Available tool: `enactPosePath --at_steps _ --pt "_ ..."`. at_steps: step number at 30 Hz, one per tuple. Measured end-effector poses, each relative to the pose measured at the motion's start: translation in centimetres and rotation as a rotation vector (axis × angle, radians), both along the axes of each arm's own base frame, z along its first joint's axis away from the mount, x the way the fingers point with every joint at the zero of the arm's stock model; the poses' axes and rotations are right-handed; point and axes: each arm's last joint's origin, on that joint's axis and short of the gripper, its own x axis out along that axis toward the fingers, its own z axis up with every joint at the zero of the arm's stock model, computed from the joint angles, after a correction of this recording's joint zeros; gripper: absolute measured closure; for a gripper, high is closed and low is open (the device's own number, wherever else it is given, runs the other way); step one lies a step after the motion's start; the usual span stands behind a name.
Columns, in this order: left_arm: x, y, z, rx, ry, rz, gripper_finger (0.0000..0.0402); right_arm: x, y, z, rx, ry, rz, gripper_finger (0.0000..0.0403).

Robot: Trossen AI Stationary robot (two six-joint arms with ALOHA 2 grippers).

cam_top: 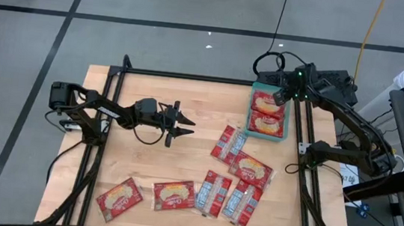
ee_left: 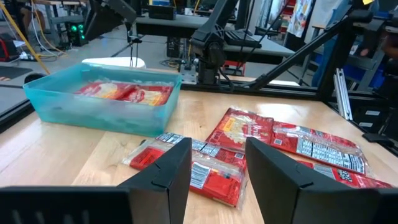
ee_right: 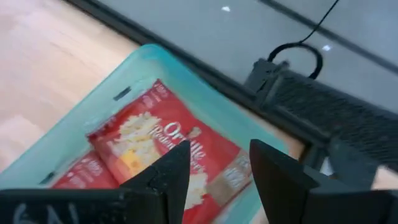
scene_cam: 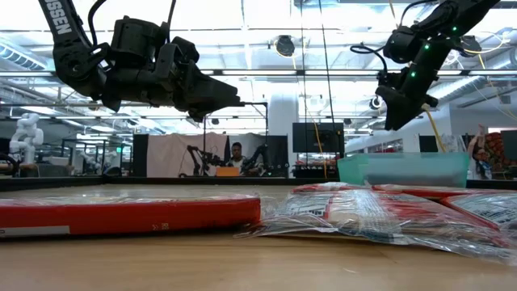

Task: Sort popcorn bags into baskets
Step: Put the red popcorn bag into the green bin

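Nearest the front edge of the desk (cam_top: 151,100) lie loose popcorn bags (cam_top: 172,195), their long axes at mixed angles. The left gripper (cam_top: 178,124) hangs mid-desk, jaws apart and empty, pointing toward the cluster of bags (ee_left: 273,140) ahead of it, so it seems the nearer arm for the next pick. Farther back, the right gripper (cam_top: 279,96) hovers over the teal basket (cam_top: 250,110), jaws open and empty; the bag (ee_right: 161,152) below reads "Orville".

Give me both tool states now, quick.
Left tool: open, empty, above the table.
Right tool: open, empty, over the tray with packets inside.
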Motion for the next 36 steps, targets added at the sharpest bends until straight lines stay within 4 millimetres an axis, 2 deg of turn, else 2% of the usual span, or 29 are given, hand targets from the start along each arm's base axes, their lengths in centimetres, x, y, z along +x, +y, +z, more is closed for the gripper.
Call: enactPosePath --at_steps 6,15,18,25,36 --pt "0.0 0.0 0.0 0.011 -0.001 0.000 0.0249 1.5 1.7 -0.8 0.108 -0.039 0.050 0.0252" --pt "0.0 0.1 0.0 0.033 -0.003 0.008 0.0238 2.8 3.7 -4.8 0.262 0.029 0.132 0.0297" --pt "0.0 0.1 0.0 0.033 -0.003 0.008 0.0236 2.8 3.7 -6.1 0.304 0.073 0.125 0.0315" --pt "0.0 0.1 0.0 0.046 -0.004 0.008 0.0248 3.3 2.6 -8.2 0.274 0.205 0.073 0.0343" --pt "0.0 0.2 0.0 0.073 -0.001 0.035 0.0234 3.9 1.1 -10.0 0.179 0.360 0.085 0.0348"
